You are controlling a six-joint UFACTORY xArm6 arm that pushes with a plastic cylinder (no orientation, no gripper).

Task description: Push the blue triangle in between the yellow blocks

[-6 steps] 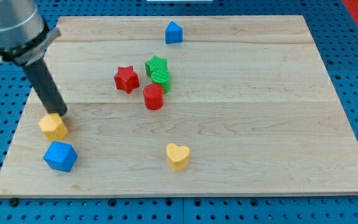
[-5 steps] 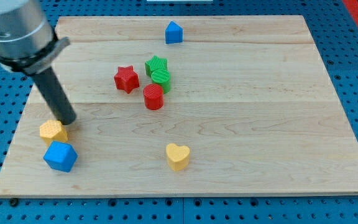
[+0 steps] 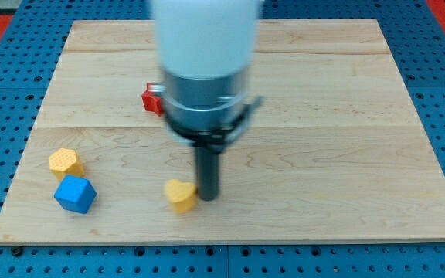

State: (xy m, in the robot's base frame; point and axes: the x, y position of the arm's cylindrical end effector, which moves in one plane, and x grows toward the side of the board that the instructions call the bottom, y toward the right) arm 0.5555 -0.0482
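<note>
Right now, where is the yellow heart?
The yellow heart sits near the view's bottom, left of centre, touching my tip on its right.

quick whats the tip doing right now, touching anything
My tip: no gripper, nothing held; it stands on the board against the view's right side of the yellow heart, apparently touching it.
</note>
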